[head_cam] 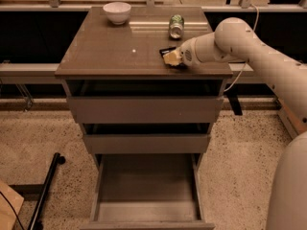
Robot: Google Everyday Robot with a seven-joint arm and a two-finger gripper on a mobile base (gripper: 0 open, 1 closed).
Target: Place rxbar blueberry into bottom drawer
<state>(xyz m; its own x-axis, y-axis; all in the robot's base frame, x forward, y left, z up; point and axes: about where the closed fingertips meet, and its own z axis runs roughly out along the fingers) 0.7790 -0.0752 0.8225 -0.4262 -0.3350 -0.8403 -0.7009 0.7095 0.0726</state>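
The rxbar blueberry [166, 50] lies flat on the cabinet top, right of centre; only a dark corner of it shows at the far-left side of my gripper. My gripper [171, 58] is low over the cabinet top, right at the bar, with my arm coming in from the right. I cannot tell whether it touches or holds the bar. The bottom drawer [97, 195] is pulled out wide towards the camera at floor level, with nothing showing inside it.
A green soda can [176, 26] stands just behind the gripper. A white bowl [117, 12] sits at the back left of the cabinet top [110, 47]. The two upper drawers [144, 109] stand slightly ajar. A black pole [45, 190] lies on the floor at left.
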